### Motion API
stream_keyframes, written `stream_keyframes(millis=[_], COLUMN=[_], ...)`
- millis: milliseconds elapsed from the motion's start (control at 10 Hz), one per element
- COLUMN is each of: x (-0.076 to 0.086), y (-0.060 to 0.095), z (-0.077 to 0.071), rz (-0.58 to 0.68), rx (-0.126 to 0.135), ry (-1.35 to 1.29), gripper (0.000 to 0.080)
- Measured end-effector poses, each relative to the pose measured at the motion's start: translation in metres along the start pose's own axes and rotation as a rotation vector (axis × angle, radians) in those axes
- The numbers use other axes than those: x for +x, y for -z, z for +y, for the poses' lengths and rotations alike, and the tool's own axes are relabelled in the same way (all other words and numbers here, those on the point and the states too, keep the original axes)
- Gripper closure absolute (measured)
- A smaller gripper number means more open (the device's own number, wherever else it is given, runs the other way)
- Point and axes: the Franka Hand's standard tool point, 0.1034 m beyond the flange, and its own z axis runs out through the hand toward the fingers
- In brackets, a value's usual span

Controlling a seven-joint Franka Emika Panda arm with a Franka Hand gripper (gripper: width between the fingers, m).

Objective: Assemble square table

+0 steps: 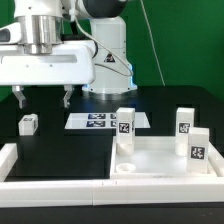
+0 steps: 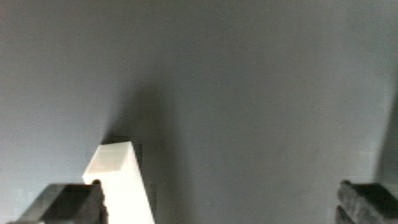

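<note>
- White plastic parts sit on a black surface (image 1: 60, 145): a square slab (image 1: 160, 158) with three upright legs (image 1: 124, 127), (image 1: 184, 123), (image 1: 196, 144) standing on it, and a fourth leg (image 1: 28, 124) loose and alone.
- Above the surface hangs the claw (image 1: 43, 98), released, its two dark fingers (image 1: 22, 97) spread wide and holding nothing; the wrist view shows both fingertips (image 2: 64, 200) apart with bare surface between them.
- That loose leg lies below the claw, toward the exterior view's left, nearly under the finger on that side, clear of both fingers.
- Its tagged face looks up; I cannot tell its long axis for certain.
- A white edge (image 2: 116, 170) shows in the wrist view just beside one fingertip; whether it is this leg is unclear.
- By my reading, the coming move needs a short shift toward the leg and a straight descent to straddle it.
- Away from the claw, toward the exterior view's right, the slab rests against the white border rail (image 1: 60, 182); the marker board (image 1: 100, 121) lies behind.
</note>
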Motion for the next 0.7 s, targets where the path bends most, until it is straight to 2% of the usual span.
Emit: stream_keyframes(millis=[100,200,300,400,500,600,700], x=[-0.020,-0.048,-0.062,-0.063,-0.062,-0.067,-0.065], y=[-0.012,-0.027,-0.037,-0.038,-0.038,-0.039,-0.041], z=[0.022,0.058,0.071,0.078,0.082,0.070,0.065], rz=[-0.025,-0.048,-0.119,-0.197,-0.230,-0.305,-0.369], rx=[-0.029,-0.098,-0.082,-0.046,-0.042,-0.007,0.008], ry=[0.087,0.150,0.163,0.173,0.159,0.129,0.135], gripper=[0.0150,0.0150,0.0150,0.0150,0.0150,0.0150,0.0150])
